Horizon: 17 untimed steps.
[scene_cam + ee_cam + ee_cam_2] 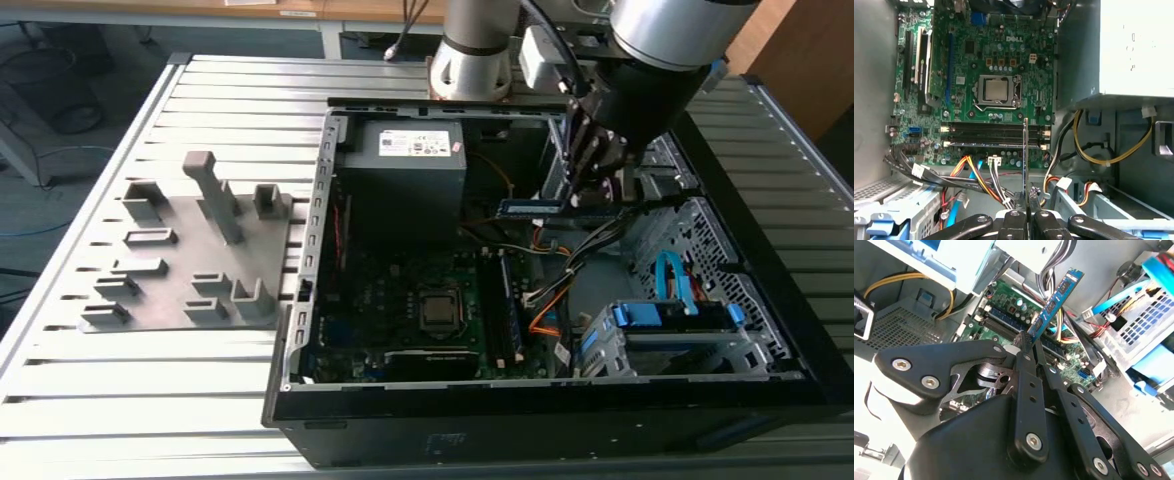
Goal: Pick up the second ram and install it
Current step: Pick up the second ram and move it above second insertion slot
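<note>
Grip: second ram (1056, 302) clamped at one end by the pincer (1028, 342).
Place: held above the motherboard (966, 70), inside the computer case (534, 415).
Handling: judged light, stiff, fragile — best held by edges.

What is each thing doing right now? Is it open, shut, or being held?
gripper, shut on the second ram.
second ram, held in the air over the motherboard, not in a slot yet.
computer case, lying on its side, open.
processor socket, uncovered, no cooler on it.
</note>
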Tool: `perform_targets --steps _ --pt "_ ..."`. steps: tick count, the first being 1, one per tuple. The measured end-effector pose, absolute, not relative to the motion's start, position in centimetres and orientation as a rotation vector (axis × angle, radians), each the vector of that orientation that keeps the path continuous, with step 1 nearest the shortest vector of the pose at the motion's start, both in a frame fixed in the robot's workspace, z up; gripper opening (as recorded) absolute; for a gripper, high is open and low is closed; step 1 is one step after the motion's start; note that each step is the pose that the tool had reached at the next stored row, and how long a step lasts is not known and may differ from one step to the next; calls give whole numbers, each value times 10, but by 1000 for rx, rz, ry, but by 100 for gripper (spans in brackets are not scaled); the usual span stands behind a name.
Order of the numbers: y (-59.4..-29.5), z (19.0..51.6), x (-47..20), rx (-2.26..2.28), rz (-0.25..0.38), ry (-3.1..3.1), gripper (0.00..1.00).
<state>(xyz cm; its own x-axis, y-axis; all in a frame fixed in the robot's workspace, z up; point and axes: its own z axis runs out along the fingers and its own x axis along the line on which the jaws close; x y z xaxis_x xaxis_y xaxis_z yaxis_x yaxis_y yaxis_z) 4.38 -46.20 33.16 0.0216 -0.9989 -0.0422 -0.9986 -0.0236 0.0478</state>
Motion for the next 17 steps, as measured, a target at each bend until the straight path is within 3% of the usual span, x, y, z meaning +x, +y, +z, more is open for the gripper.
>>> perform_targets --steps 17 --pt "-481 323 19 2240 -95 -2190 14"
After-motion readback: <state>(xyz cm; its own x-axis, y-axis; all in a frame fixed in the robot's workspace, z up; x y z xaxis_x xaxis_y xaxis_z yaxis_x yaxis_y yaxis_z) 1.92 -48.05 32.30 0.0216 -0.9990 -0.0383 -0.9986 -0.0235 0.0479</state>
